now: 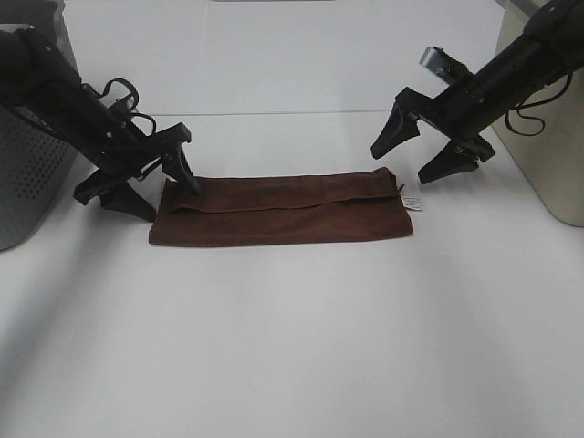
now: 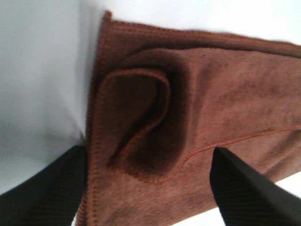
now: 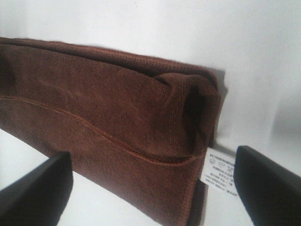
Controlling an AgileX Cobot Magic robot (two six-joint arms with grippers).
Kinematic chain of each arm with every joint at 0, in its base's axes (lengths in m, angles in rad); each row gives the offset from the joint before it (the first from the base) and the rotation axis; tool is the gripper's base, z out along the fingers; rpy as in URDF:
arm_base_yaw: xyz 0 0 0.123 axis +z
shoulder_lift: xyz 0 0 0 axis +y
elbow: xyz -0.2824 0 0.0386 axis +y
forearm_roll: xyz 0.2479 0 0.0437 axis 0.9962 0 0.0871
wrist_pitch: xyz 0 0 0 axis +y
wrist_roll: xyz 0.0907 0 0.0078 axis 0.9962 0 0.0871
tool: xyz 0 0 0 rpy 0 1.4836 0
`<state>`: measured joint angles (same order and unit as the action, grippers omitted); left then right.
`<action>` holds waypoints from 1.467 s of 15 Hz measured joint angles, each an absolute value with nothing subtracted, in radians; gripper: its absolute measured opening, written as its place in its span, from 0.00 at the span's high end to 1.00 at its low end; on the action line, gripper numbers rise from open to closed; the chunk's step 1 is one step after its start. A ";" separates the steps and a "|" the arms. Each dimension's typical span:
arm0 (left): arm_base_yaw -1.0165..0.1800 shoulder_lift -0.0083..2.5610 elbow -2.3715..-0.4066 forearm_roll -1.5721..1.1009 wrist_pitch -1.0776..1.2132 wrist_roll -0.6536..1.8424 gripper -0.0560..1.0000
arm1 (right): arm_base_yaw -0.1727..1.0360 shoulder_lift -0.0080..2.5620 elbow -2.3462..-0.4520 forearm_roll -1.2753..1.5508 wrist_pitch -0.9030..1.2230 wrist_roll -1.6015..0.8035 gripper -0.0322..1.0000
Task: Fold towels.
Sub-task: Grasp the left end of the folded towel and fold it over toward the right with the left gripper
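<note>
lying folded, towel (image 1: 283, 212); left claw (image 1: 169, 201), right claw (image 1: 400, 167) spread over its ends.

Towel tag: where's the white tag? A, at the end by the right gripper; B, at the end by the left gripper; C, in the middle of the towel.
A: the tag sticks out at the towel end beside the right gripper.

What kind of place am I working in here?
Likely a lab test bench: bare white tabletop, a grey perforated box and a beige box at its sides, one brown towel laid out.
</note>
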<state>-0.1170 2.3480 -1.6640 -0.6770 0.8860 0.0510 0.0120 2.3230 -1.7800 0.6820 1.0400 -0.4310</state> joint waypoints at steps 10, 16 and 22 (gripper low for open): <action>-0.126 2.319 -1.704 -0.450 0.895 -0.069 0.92 | 0.012 2.302 -1.780 0.661 1.059 -0.431 0.12; -0.180 2.277 -1.889 -0.526 1.053 -0.104 0.92 | 0.012 2.302 -1.780 0.661 1.059 -0.431 0.12; -0.330 2.323 -1.925 -0.761 0.899 -0.076 0.92 | 0.012 2.302 -1.780 0.667 1.066 -0.423 0.12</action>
<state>-0.3300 2.3230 -1.9250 -0.7610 0.8990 -0.0760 0.0120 2.3020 -1.7800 0.6670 1.0660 -0.4230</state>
